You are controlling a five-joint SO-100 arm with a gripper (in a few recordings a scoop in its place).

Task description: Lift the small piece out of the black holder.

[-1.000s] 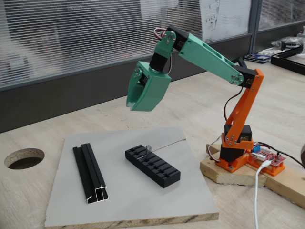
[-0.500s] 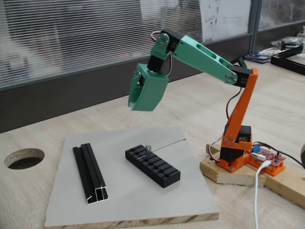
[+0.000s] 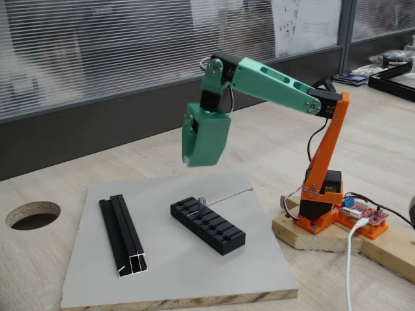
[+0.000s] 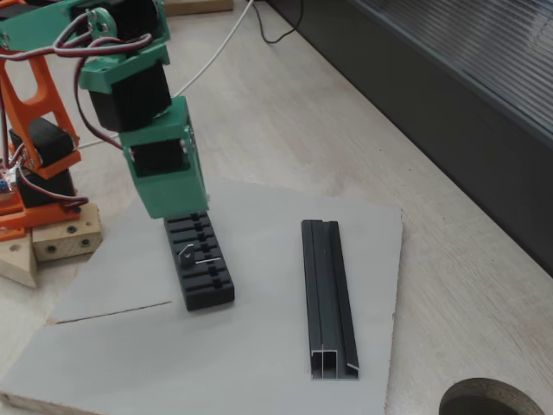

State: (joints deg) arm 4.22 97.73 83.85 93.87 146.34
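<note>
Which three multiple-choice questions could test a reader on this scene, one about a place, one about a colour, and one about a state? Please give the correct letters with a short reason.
1. Where is the small piece?
A. lying on the grey board
B. standing in a slot near one end of the black holder
C. between the gripper's fingers

2. What colour is the arm's base section?
A. orange
B. blue
C. white

3. What is the state of the gripper?
A. clamped on the small piece
B. resting on the black rail
C. raised above the black holder, holding nothing

Answers:
1 B: in both fixed views the tab rises from the black holder near one end.
2 A: the upright section above the wooden block is orange; the upper links are green.
3 C: a clear gap separates the gripper from the holder, and the black rail lies apart.
</note>
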